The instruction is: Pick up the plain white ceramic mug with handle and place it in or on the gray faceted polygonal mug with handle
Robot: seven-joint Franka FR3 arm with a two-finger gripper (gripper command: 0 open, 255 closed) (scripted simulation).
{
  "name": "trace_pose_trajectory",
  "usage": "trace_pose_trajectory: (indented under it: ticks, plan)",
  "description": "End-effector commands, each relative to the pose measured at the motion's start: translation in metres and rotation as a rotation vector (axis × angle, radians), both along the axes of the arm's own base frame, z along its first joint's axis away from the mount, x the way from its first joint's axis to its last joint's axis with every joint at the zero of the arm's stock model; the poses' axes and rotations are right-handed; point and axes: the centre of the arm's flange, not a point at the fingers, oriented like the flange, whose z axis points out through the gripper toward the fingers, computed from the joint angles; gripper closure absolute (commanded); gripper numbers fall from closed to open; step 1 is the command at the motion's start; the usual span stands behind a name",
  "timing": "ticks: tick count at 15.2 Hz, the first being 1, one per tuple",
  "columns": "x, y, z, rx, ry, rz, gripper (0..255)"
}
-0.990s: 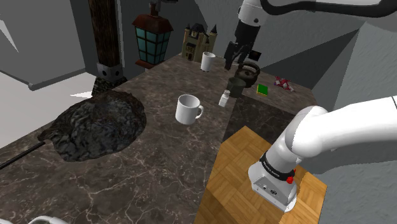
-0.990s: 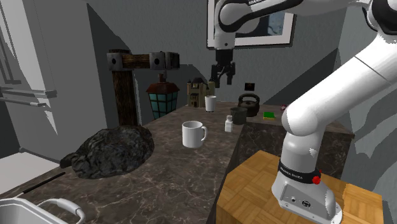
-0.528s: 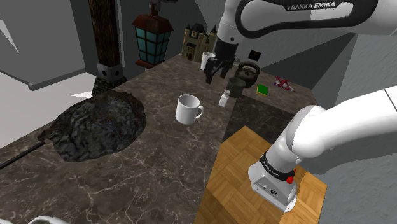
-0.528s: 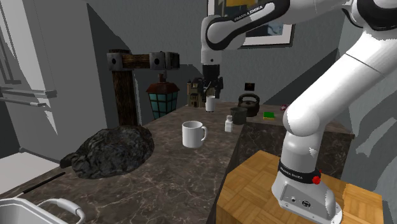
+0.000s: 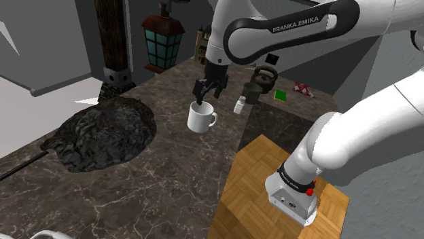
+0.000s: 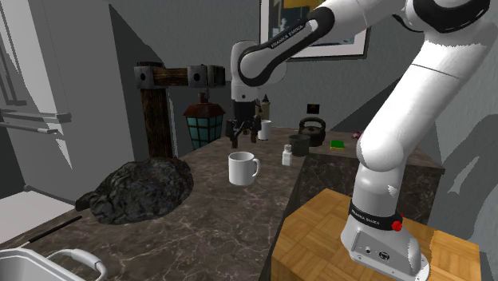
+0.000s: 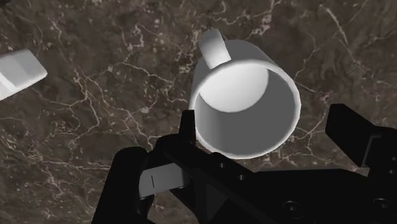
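White mug (image 5: 200, 120) sits just below our wide-open, empty claw (image 5: 203, 99); we judge this the approach: next, lower astride it and close.

Mug (image 5: 201, 119) on counter (image 5: 170, 180) (tool (image 5: 204, 99) just above)

You have bare countertop (image 5: 170, 183) all round the white mug (image 5: 201, 117), widest toward the near edge. The dark rock heap (image 5: 102, 132) blocks the shoulder view's left. The small white shaker (image 5: 240, 104), dark mug (image 5: 253, 94) and kettle (image 5: 263, 76) crowd the right edge. The lantern (image 5: 163, 41) hangs beyond the counter's left edge.
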Motion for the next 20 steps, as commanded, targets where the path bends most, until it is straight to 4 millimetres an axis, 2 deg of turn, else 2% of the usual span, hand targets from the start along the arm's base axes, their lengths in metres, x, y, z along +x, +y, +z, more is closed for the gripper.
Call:
trace_pose_trajectory:
  ticks: [1, 4, 11, 19, 20]
  plan:
    - [0.008, 0.018, -0.022, 0.009, 0.001, -0.005, 0]
    - [0.018, 0.039, -0.042, 0.019, 0.002, -0.009, 0]
    - [0.019, 0.039, -0.082, 0.019, 0.002, -0.009, 0]
    - [0.019, 0.039, -0.082, 0.019, 0.002, -0.009, 0]
    - [0.019, 0.039, -0.082, 0.019, 0.002, -0.009, 255]
